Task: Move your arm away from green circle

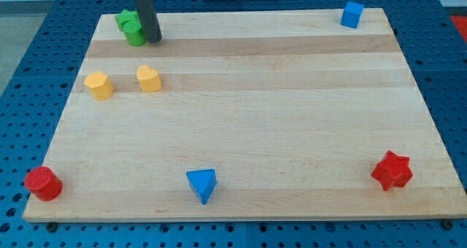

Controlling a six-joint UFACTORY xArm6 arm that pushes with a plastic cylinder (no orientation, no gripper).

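— Where the green circle (134,35) is concerned, how is my tip (152,39) placed?
— Touching its right side; no fingers are fitted; the green circle could be dragged if withdrawal is skewed.

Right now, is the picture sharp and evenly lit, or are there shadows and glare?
Camera view: even, soft light, no harsh glare on the wooden board; blocks like the red star look crisp with faint shadows; my tip sits sharp beside the green blocks.

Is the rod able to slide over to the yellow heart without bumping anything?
Probably yes. My tip sits beside the green circle, and the board between it and the yellow heart looks bare.
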